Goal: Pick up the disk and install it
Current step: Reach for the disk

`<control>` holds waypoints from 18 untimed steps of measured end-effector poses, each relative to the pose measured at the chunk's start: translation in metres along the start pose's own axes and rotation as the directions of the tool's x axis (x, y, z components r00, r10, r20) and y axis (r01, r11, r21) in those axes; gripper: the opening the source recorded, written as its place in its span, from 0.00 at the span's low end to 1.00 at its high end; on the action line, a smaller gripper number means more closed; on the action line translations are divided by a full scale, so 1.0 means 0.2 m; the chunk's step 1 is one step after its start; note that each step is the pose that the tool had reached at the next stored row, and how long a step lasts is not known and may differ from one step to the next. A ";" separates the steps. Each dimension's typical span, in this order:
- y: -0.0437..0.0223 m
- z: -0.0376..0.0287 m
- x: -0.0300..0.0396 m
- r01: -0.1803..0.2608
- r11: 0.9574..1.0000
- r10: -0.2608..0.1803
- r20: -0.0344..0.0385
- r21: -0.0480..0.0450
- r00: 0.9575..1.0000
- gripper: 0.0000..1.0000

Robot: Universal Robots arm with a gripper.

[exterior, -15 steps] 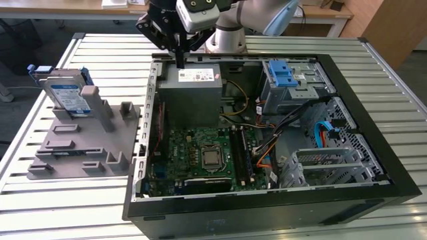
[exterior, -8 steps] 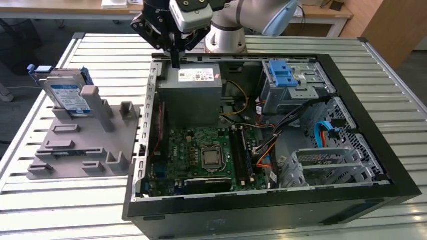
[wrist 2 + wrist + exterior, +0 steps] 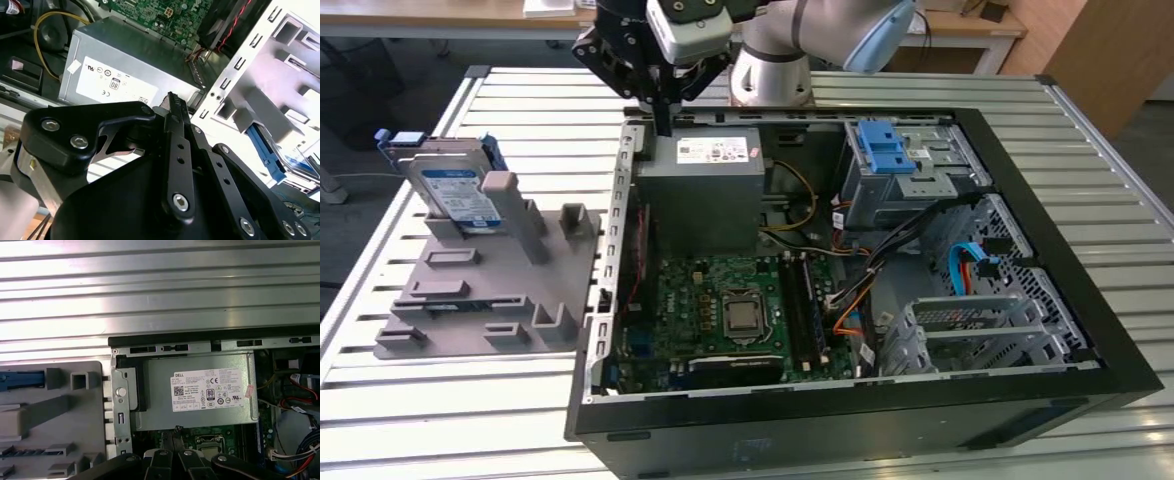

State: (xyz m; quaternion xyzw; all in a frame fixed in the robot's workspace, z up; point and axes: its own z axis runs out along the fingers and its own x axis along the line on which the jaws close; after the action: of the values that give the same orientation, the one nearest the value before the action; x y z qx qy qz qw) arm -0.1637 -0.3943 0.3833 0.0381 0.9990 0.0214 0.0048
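The black end effector (image 3: 664, 118) hangs with its slim fingers pressed together, gripping nothing. It is above the back rim of the open black computer case (image 3: 854, 410), over the smooth grey metal power-supply box (image 3: 707, 200). The disk (image 3: 454, 190), flat and silver-grey in a blue plastic frame, stands on edge in a matte grey slotted fixture (image 3: 480, 290) at the exterior view's left, well apart from the end effector. Ribbed aluminium table (image 3: 454, 410) surrounds the fixture, and the disk's top edge stands free.
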 end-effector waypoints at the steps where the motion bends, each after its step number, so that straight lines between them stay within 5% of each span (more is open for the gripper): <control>1: 0.000 0.000 0.004 0.000 1.000 0.000 0.000 0.000 1.000 0.11; 18: 0.003 0.008 0.027 0.000 1.000 0.000 -0.004 0.000 1.000 0.11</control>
State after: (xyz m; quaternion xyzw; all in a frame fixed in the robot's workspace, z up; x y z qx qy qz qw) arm -0.1690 -0.3934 0.3818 0.0381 0.9990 0.0213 0.0026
